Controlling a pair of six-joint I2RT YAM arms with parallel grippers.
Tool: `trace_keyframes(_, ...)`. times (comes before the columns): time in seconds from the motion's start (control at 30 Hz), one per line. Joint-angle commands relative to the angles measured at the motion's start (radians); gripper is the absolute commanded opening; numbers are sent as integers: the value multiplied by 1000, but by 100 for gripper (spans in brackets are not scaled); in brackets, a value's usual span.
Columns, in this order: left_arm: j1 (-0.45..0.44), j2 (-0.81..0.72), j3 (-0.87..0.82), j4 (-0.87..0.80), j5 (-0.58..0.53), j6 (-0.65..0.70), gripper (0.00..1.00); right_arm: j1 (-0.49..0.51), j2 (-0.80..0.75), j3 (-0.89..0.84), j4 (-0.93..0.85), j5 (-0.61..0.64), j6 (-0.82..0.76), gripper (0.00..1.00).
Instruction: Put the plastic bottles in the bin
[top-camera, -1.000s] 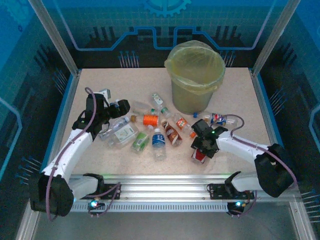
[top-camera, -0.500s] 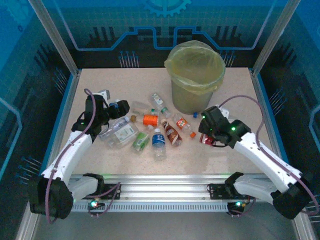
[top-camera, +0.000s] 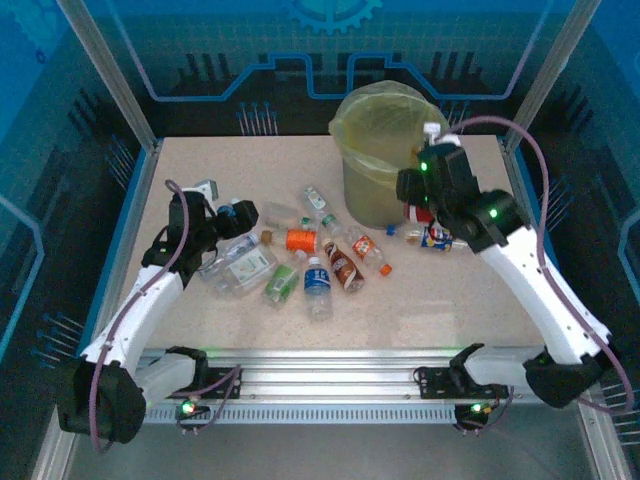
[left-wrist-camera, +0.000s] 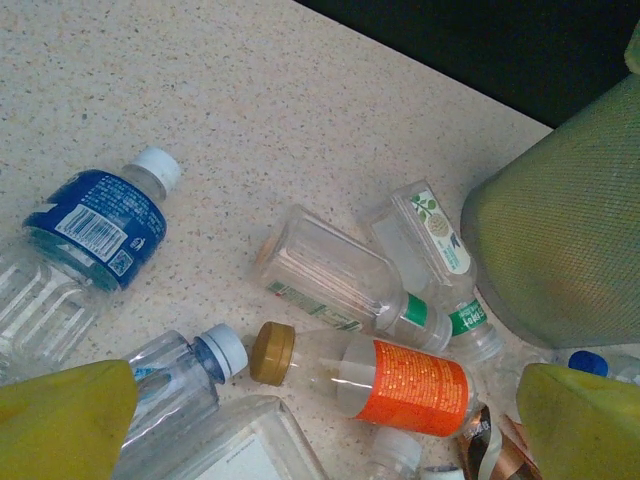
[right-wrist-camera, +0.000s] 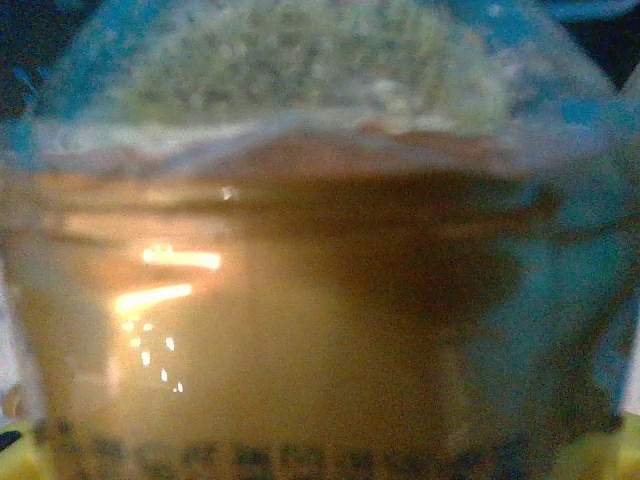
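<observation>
The right hand (top-camera: 419, 204) grips a red-labelled bottle (top-camera: 422, 214) just right of the bin (top-camera: 372, 185), upper middle of the frame. The left hand (top-camera: 238, 214) hovers wide open above scattered bottles (top-camera: 301, 240).

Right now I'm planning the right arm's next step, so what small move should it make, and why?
Probably shift left until it is over the bin's opening, then release. The right gripper is shut on a red-labelled bottle, which appears to hang at the bin's right edge rather than above its mouth.
</observation>
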Motion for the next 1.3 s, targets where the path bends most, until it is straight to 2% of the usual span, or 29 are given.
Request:
trace_keyframes(0.0,8,-29,-9,3,12,-13,99,-35,99,154,42,-20,-170,52)
trace_keyframes(0.23,6,-35,-8,6,32,-21,99,-126,339,414,59,-142,-240,52)
trace_keyframes(0.47,7,-52,-21,23,50,-41,99,-213,613,754,-58,-245,-253,52)
trace_keyframes(0.6,7,-60,-18,15,53,-43,99,-247,736,881,-108,-296,-251,52)
trace_keyframes(0.77,8,-69,-13,7,51,-39,99,-255,801,888,-121,-367,-264,53)
trace_keyframes(1.0,8,-66,-3,2,50,-34,99,-249,812,810,-114,-471,-312,54)
trace_keyframes(1.27,8,-66,-2,-7,43,-25,99,-237,821,776,-169,-529,-369,56)
